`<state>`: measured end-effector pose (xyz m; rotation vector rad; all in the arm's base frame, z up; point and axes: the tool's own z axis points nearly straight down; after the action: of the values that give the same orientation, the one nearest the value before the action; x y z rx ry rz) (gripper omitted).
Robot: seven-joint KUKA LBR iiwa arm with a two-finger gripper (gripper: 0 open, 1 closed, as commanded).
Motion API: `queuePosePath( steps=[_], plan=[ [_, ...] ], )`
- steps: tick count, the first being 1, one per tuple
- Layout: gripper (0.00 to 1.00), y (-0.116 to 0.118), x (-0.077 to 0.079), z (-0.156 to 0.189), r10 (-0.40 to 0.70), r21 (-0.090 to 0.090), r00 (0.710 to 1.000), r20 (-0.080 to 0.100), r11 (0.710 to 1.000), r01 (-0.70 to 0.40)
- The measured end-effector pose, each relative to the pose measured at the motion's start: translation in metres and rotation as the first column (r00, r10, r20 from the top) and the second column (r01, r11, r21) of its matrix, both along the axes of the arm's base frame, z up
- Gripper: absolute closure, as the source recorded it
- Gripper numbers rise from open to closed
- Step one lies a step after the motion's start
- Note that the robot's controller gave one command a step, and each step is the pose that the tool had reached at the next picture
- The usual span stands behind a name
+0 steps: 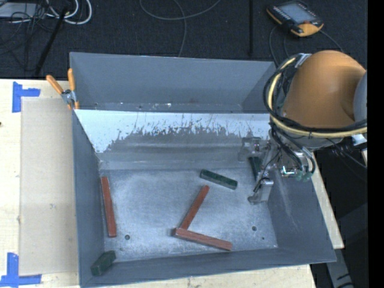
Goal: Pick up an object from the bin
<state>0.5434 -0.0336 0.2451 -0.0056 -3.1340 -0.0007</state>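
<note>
red sticks [196,207]: 3 | green blocks [218,179]: 2 | gripper [261,185] at right, grip state unclear

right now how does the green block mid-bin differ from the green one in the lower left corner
The mid-bin green block is long and slim; the corner green block looks shorter, chunkier. The mid-bin one lies on open floor; the corner one is tucked against the bin wall. Both are dark green.

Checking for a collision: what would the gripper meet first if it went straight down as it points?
Probably the bare bin floor, just right of the dark green block; the gripper seems beside that block, not over it, though depth is unclear.
</note>
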Motion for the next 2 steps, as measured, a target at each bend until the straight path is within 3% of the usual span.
queuePosePath(
  steps=[1, 2],
  plan=[
    [0.00, 0.000, 0.001, 0.003, 0.001, 0.000, 1.000, 0.007, 1.000, -0.001],
    [0.00, 0.038, 0.038, -0.048, -0.020, 0.000, 1.000, 0.016, 1.000, 0.020]
  ],
)
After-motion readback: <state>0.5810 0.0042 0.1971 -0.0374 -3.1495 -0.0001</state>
